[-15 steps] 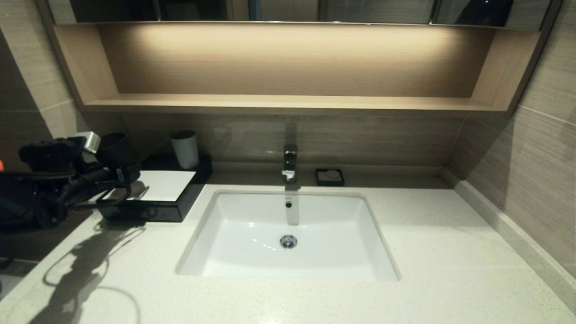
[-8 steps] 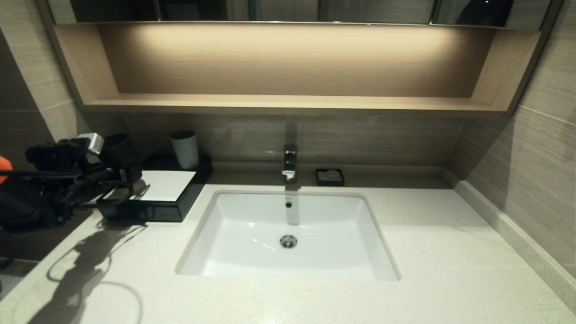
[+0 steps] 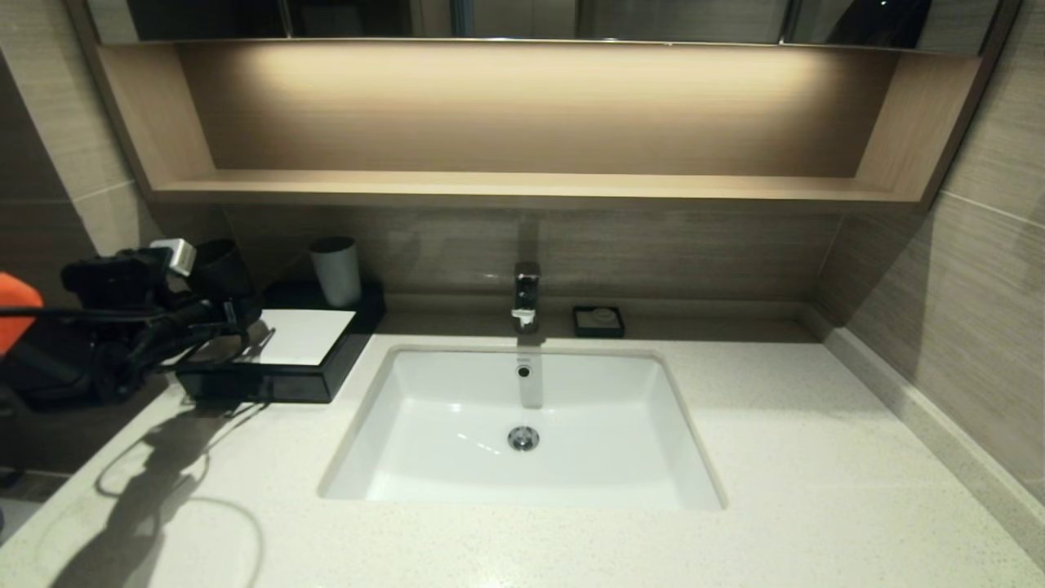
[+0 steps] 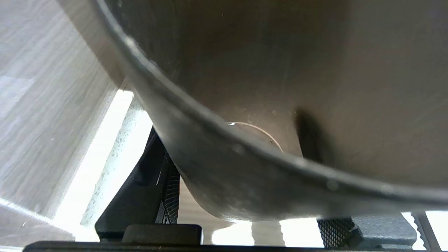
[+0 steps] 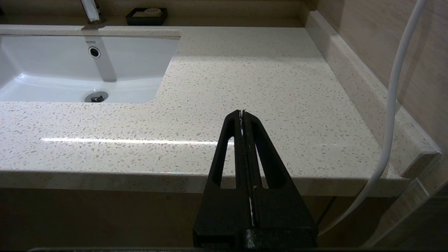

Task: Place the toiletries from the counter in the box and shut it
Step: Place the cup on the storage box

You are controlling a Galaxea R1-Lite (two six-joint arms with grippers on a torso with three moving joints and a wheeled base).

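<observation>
The left gripper (image 3: 214, 287) is clamping the dark cup (image 3: 219, 269) above the box (image 3: 277, 359) (far left); the right gripper (image 5: 242, 112) is idling, fingers together.

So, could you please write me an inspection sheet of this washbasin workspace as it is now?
Surface: speckled counter with a white sunken basin.
Job's things: black box with a white top, left of the basin; toiletries: nothing seen.
Clutter: pale cup at the box's back; soap dish beside the faucet.
Grippers: left gripper over the box's left end, closed on a dark cup; right gripper shut, idle before the counter's front edge.
Cables: white cable beside the right gripper; black cables along the left arm.
Surroundings: wooden shelf, tiled walls.
</observation>
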